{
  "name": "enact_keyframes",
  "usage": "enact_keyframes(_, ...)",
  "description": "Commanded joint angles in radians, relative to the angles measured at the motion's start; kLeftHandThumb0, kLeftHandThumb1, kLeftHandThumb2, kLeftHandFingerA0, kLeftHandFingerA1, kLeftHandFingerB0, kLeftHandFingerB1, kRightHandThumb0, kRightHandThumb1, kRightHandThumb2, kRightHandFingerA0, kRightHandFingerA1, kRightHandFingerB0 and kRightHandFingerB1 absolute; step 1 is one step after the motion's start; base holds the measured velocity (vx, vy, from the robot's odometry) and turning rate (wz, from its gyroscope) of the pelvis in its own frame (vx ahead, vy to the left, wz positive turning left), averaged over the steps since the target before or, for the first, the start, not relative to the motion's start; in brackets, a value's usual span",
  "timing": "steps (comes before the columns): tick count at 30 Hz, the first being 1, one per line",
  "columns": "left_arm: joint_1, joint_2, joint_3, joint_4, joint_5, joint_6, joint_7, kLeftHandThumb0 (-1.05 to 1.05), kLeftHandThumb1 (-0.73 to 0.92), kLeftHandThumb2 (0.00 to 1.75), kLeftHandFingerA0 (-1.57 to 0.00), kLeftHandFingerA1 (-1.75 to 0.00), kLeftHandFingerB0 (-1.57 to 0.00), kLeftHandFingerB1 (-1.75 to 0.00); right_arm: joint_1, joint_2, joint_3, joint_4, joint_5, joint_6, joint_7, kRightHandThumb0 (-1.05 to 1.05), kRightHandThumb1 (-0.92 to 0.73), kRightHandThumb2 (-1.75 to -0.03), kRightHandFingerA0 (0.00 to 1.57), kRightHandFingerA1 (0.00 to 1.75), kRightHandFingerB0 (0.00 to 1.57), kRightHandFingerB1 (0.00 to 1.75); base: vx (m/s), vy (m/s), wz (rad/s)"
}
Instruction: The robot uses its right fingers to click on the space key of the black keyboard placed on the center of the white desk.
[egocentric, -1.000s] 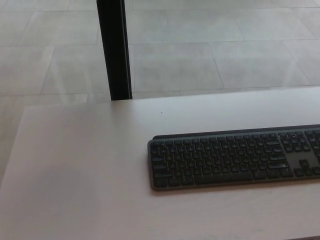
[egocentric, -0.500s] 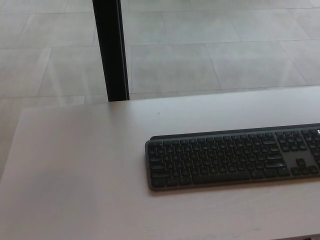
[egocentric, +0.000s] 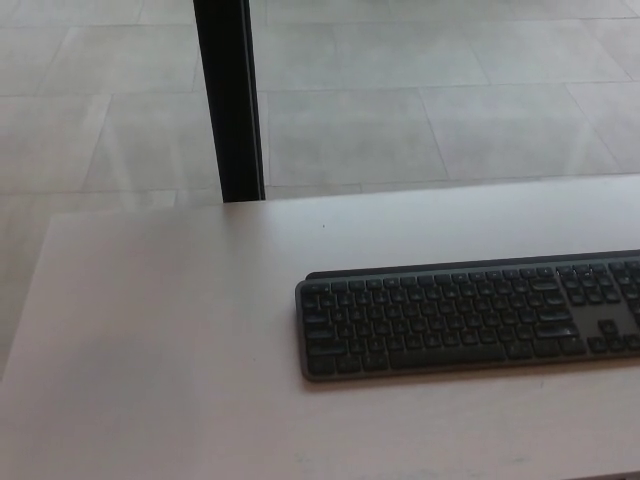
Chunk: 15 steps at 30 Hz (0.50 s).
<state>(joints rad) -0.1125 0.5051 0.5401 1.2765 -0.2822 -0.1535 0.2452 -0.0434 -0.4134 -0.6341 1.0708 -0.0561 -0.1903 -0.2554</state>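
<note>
A black keyboard (egocentric: 465, 316) lies flat on the white desk (egocentric: 170, 330), right of the middle of the head view, with its right end cut off by the picture's edge. Its long space key (egocentric: 445, 357) sits in the front row. No part of either arm or hand shows in the picture.
A black vertical post (egocentric: 230, 100) stands behind the desk's far edge, left of centre. Beyond it lies a grey tiled floor (egocentric: 420, 110). The desk's left edge runs diagonally down the picture's left side.
The whole picture shifted slightly left and up half a second ago and is back now, so the camera moved. The keyboard has not moved on the desk.
</note>
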Motion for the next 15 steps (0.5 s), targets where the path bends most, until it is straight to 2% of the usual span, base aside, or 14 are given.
enact_keyframes(1,0.01,0.002,-0.002,0.0,0.004,-0.008,-0.014,-0.37,0.52,0.59,-0.95,-1.47,-0.79,-0.58,0.021,0.004,0.035,0.013,0.032,-0.051,-0.047,-0.53,-0.51,-0.56,0.63,0.7,0.75,0.52,0.0,0.0,0.0)
enact_keyframes(3,0.01,-0.001,0.005,0.001,-0.005,-0.01,-0.033,-0.37,0.52,0.59,-0.95,-1.47,-0.79,-0.58,0.025,0.005,0.044,0.015,0.045,-0.065,-0.047,-0.53,-0.51,-0.56,0.63,0.7,0.75,0.52,0.0,0.0,0.0)
enact_keyframes(5,0.019,0.002,-0.029,0.004,0.032,-0.019,-0.023,-0.41,0.52,0.56,-0.91,-1.14,-0.79,-0.54,0.03,0.006,0.061,0.008,0.044,-0.074,-0.068,-0.53,-0.5,-0.56,0.65,0.81,0.75,0.52,0.0,0.0,0.0)
enact_keyframes(6,0.02,0.0,-0.014,0.004,0.01,-0.022,-0.049,-0.39,0.53,0.56,-0.86,-1.25,-0.73,-0.57,0.035,0.009,0.067,0.0,0.046,-0.078,-0.072,-0.53,-0.52,-0.56,0.64,0.72,0.74,0.52,0.0,0.0,0.0)
enact_keyframes(7,0.02,0.0,-0.007,0.003,0.0,-0.024,-0.061,-0.39,0.53,0.56,-0.86,-1.25,-0.73,-0.57,0.037,0.009,0.071,-0.003,0.049,-0.079,-0.074,-0.53,-0.52,-0.56,0.64,0.72,0.74,0.52,0.0,0.0,0.0)
enact_keyframes(8,0.019,-0.001,-0.013,-0.001,0.007,-0.021,-0.047,-0.42,0.51,0.57,-0.91,-1.31,-0.62,-0.53,0.038,0.014,0.06,-0.016,0.072,-0.078,-0.069,-0.54,-0.52,-0.56,0.63,0.7,0.74,0.53,0.0,0.0,0.0)
enact_keyframes(9,0.018,-0.002,-0.011,-0.004,0.002,-0.017,-0.054,-0.43,0.4,0.83,-0.9,-1.11,-0.48,-0.61,0.039,0.012,0.06,-0.005,0.076,-0.085,-0.069,-0.55,-0.52,-0.56,0.63,0.68,0.73,0.52,0.0,0.0,0.0)
enact_keyframes(10,0.022,-0.005,-0.009,-0.005,0.0,-0.019,-0.058,-0.45,0.4,0.83,-0.91,-1.12,-0.48,-0.6,0.045,0.017,0.054,-0.013,0.086,-0.09,-0.07,-0.53,-0.51,-0.56,0.64,0.68,0.73,0.53,0.0,0.0,0.0)
enact_keyframes(11,0.029,-0.008,-0.007,-0.005,-0.002,-0.027,-0.067,-0.4,0.51,0.56,-0.9,-1.32,-0.6,-0.52,0.052,0.018,0.056,-0.019,0.087,-0.088,-0.073,-0.53,-0.52,-0.57,0.7,0.69,0.7,0.51,0.0,0.0,0.0)
enact_keyframes(13,0.043,-0.013,-0.002,-0.005,-0.006,-0.04,-0.08,-0.4,0.51,0.56,-0.9,-1.32,-0.6,-0.52,0.066,0.014,0.065,-0.024,0.084,-0.085,-0.075,-0.53,-0.52,-0.57,0.7,0.69,0.7,0.51,0.0,0.0,0.0)
enact_keyframes(14,0.052,-0.017,0.003,-0.007,-0.01,-0.047,-0.084,-0.4,0.51,0.56,-0.93,-1.32,-0.65,-0.54,0.072,0.012,0.071,-0.024,0.082,-0.091,-0.077,-0.53,-0.52,-0.57,0.69,0.66,0.71,0.5,0.0,0.0,0.0)
enact_keyframes(15,0.056,-0.021,0.006,-0.006,-0.011,-0.048,-0.079,-0.42,0.5,0.55,-0.93,-1.26,-0.77,-0.57,0.078,0.013,0.07,-0.026,0.093,-0.101,-0.06,-0.52,-0.52,-0.56,0.74,0.71,0.72,0.5,0.0,0.0,0.0)
